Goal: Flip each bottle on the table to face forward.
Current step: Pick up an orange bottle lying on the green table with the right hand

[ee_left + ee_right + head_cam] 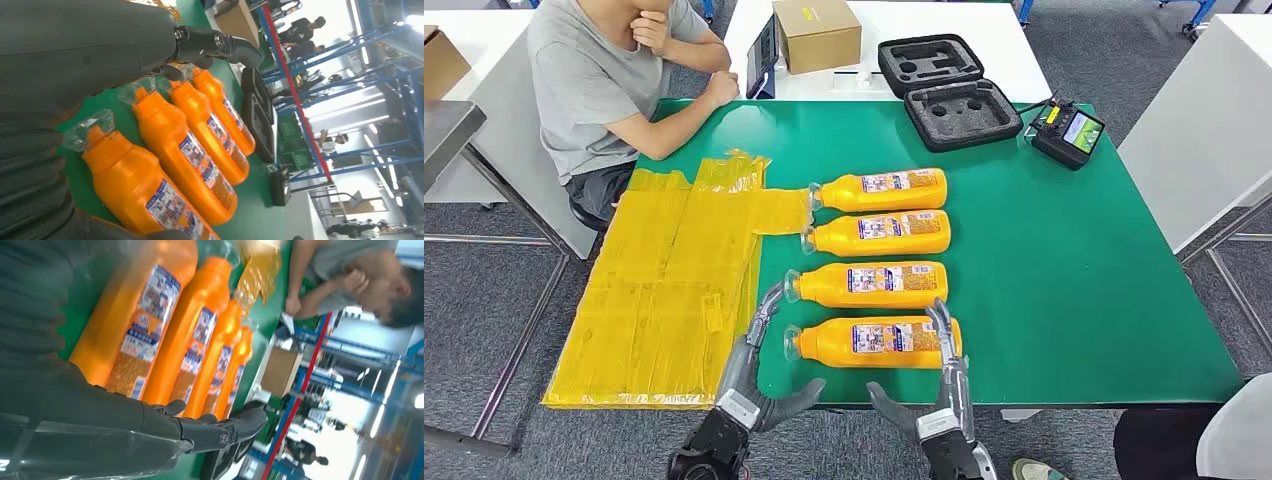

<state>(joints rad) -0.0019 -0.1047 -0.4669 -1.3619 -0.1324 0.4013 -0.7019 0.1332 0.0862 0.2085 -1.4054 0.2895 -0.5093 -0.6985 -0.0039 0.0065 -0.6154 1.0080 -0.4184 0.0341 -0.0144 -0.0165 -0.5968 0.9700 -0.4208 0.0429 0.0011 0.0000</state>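
Several orange bottles lie side by side on the green table [1074, 280], clear caps to the left, labels up. The nearest bottle [874, 343] lies between my two hands. My left hand [759, 370] is open beside its cap end, fingers stretched forward and thumb out. My right hand [939, 385] is open at its base end, and its fingertips [943, 322] overlap the bottle's bottom edge. Neither hand grips anything. The left wrist view shows the left hand [100, 55] above the bottle caps and the nearest bottle [145, 195]. The right wrist view shows the right hand [125, 425] beside the nearest bottle [130, 325].
A crumpled yellow plastic sheet [664, 290] covers the table's left edge and hangs off it. A person [594, 70] sits at the far left corner. A cardboard box [816, 32], an open black foam case [949, 90] and a remote controller [1069, 130] stand at the back.
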